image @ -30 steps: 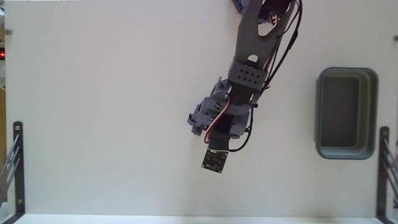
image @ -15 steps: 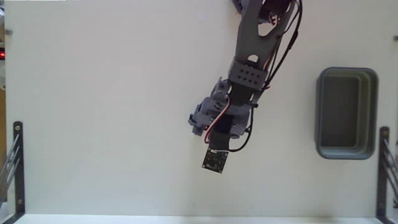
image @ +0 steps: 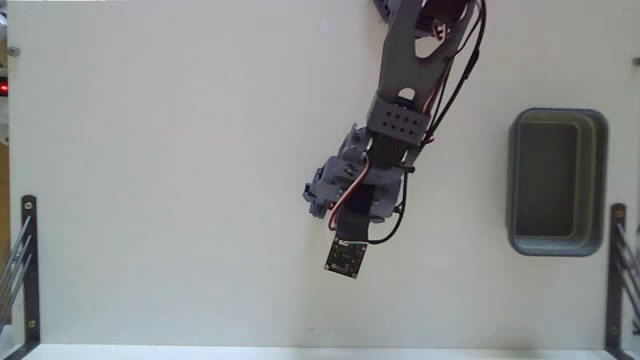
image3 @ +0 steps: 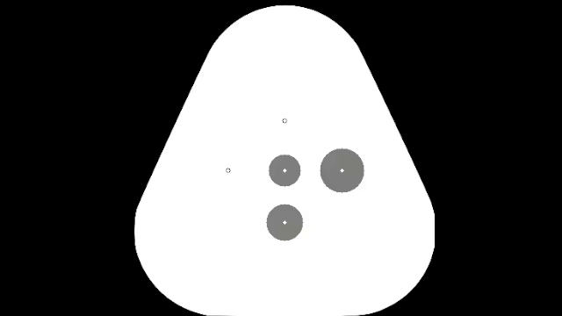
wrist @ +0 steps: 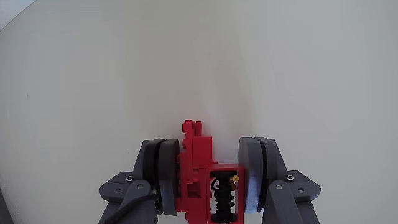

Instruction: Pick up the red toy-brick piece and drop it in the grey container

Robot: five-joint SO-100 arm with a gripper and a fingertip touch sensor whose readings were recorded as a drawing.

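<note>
In the wrist view the red toy-brick piece (wrist: 198, 155) sits between the two grey fingers of my gripper (wrist: 209, 143). Both pads press its sides, so the gripper is shut on it. The brick's stepped, studded end sticks out past the fingertips over the white table. In the fixed view the arm (image: 400, 120) reaches down from the top edge to the table's middle. It hides the gripper and the brick beneath the wrist. The grey container (image: 557, 247) stands at the right side of the table, well to the right of the arm, and its inside looks empty.
The wrist camera board (image: 345, 258) juts out below the arm in the fixed view. Black metal brackets (image: 27, 260) stand at the table's left and right edges, the right one close to the container. White table surface lies between the arm and the container.
</note>
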